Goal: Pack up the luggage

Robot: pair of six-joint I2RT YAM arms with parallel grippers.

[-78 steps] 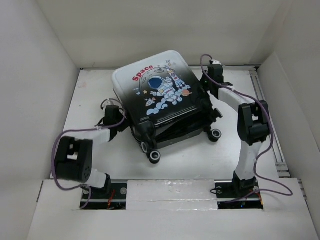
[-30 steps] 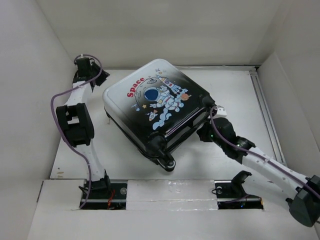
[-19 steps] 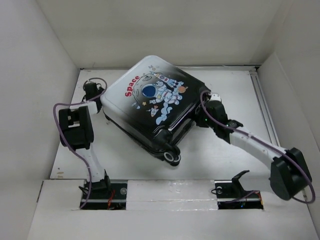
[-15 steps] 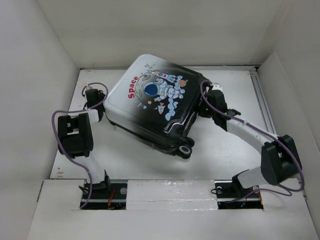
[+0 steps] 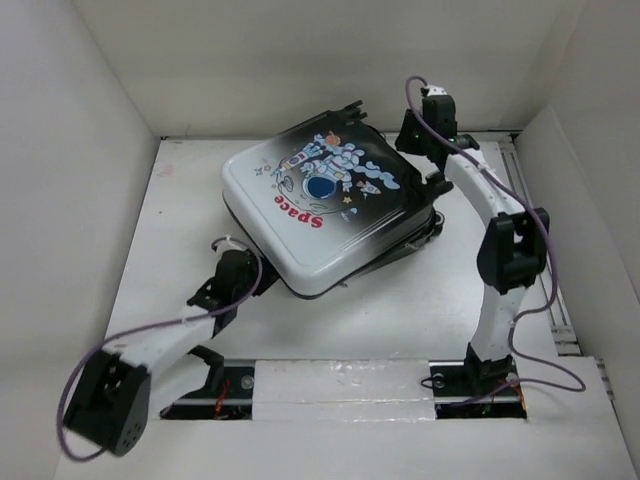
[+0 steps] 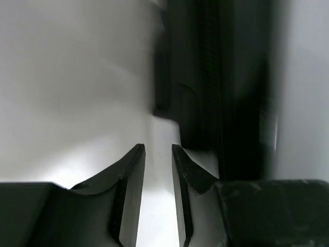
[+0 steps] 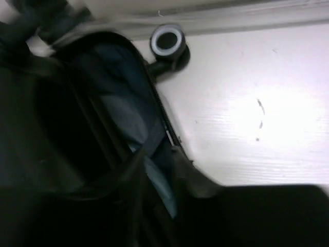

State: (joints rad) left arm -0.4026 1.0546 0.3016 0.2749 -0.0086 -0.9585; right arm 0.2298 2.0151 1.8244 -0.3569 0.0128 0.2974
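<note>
The luggage [image 5: 320, 200] lies flat mid-table, astronaut lid up, its red "Space" print facing the arms upside down. My left gripper [image 5: 240, 268] is low on the table at the case's near-left corner. In the left wrist view its jaws [image 6: 158, 149] stand slightly apart with only white table between them, and the dark luggage edge [image 6: 216, 77] is just ahead to the right. My right gripper [image 5: 412, 138] reaches over the far-right corner. In the right wrist view its jaws [image 7: 157, 162] are apart over the zipper edge of the luggage [image 7: 77, 128], with blue-grey lining showing in the gap.
White walls box in the table [image 5: 450, 290] on the left, back and right. A luggage wheel [image 7: 167, 41] sticks out close to the back wall. A rail [image 5: 530, 230] runs along the table's right side.
The luggage has spun round so its print now reads upside down. My left arm shifted from the case's left side to the near-left corner. My right arm swung to the far-right corner and its jaws parted.
</note>
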